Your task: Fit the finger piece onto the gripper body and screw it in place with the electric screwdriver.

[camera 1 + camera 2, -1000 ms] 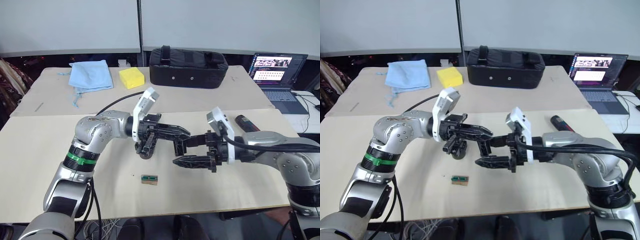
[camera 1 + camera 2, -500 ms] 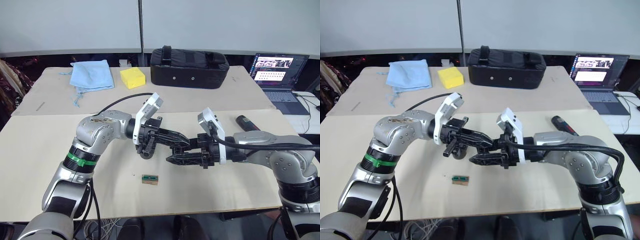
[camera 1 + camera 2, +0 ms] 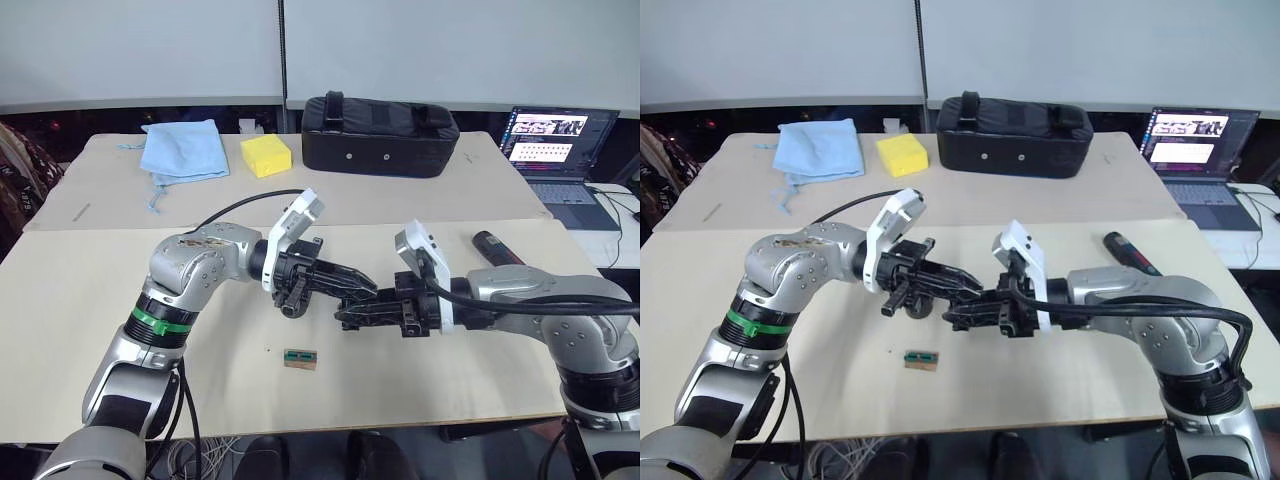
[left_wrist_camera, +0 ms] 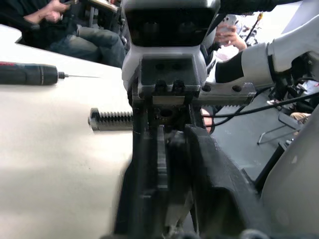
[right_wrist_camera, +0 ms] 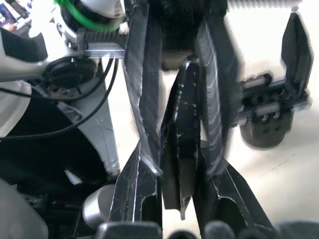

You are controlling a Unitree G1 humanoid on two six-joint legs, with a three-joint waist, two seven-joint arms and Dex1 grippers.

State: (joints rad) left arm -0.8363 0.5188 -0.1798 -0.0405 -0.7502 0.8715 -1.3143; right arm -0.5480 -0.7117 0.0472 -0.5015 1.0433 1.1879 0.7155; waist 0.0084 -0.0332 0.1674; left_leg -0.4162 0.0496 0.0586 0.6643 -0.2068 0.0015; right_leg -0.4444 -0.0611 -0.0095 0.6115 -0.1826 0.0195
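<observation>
My left gripper and right gripper meet tip to tip above the middle of the table, their fingers interleaved. In the right wrist view the finger piece, a black pointed wedge, sits between the right gripper's fingers, which press on both its sides. The left wrist view has the left fingers slightly apart around the same spot. The gripper body, a black block with silver rods, is just under the base of the left fingers, and I cannot tell whether it rests on the table. The electric screwdriver lies on the table behind the right arm.
A small green-topped brown block lies near the front edge. At the back stand a black bag, a yellow sponge and a blue cloth. A laptop is at the far right.
My right gripper has moved left to meet the left gripper and closed its wide-open fingers. The left fingers have parted a little.
</observation>
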